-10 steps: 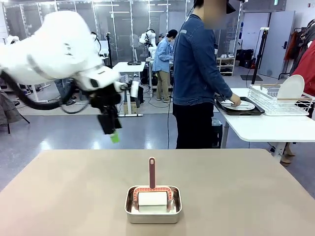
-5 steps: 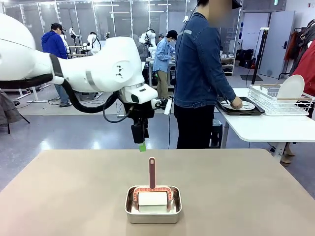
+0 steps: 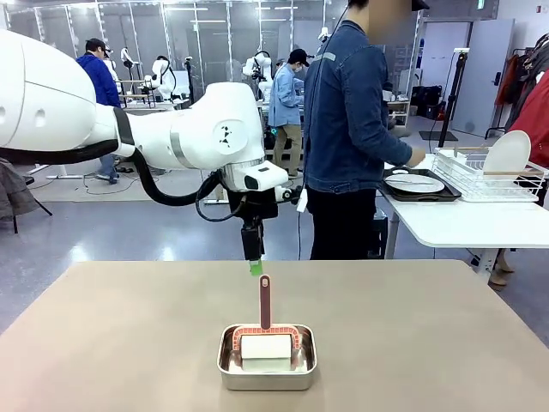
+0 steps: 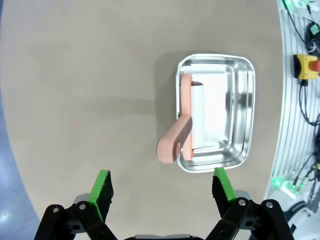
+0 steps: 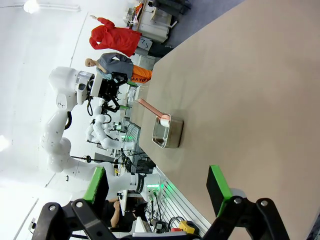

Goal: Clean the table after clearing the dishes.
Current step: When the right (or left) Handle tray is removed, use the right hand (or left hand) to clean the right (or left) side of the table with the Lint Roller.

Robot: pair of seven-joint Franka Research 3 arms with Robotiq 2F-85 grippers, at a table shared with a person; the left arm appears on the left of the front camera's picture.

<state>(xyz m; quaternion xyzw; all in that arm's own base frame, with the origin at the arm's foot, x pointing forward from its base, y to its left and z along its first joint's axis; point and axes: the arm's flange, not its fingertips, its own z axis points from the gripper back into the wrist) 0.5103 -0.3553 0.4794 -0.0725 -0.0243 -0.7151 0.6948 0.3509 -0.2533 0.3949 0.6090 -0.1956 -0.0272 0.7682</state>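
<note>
Swinging in from the robot's left over the last second, the left hand (image 3: 255, 268) now hangs fingers-down right over the middle of the desk (image 3: 120, 343), where a moment ago it was off to the side and higher.

What the next move turns on, as I judge it: the handle (image 3: 265, 302) of the roller (image 3: 266, 347) stands nearly upright out of the steel pan (image 3: 225, 365), its long axis pointing straight up at that hand. From the left wrist, the left hand (image 4: 162, 187) is spread wide and the handle's end (image 4: 172, 145) lies between the two green pads, so a plain descent looks enough. The right hand (image 5: 157, 187), also spread wide and holding nothing, sees the pan well apart down the desk (the left arm is clearly nearer).

The dishes (image 3: 414, 183) sit off the desk, on a dark tray on the white side table (image 3: 455, 225) by the person (image 3: 347, 129).

Hard to read: whether the pad already touches the handle's top, the roller's lower part behind the pan wall, and any cutlery on the plate.
</note>
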